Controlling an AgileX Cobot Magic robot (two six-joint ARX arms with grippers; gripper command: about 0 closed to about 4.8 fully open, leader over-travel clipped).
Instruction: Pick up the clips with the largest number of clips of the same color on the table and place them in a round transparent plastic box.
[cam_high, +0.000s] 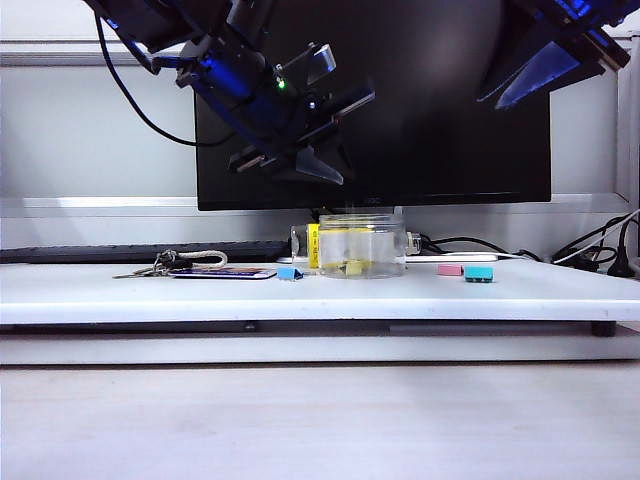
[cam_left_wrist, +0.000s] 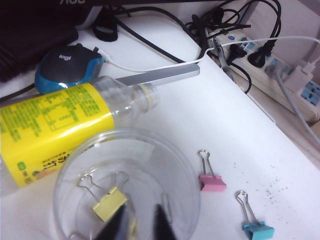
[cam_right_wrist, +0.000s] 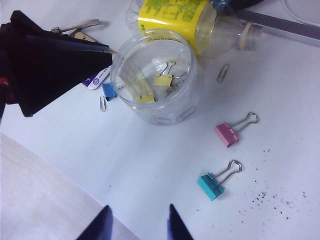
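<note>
White table (cam_high: 150, 290), left gripper (cam_left_wrist: 139, 224) fingers narrowly parted above box (cam_right_wrist: 155, 75), right gripper (cam_right_wrist: 137, 222) fingers partly open, tips cropped

White table (cam_high: 560, 290): round transparent plastic box (cam_high: 361, 247), pink clip (cam_high: 450, 269), keys (cam_high: 165, 264).

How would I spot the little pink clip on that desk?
Find the black monitor, then the round transparent plastic box in front of it on the white table. Right of the box lie two loose clips: the pink clip is the nearer to the box, beside a teal clip.
</note>
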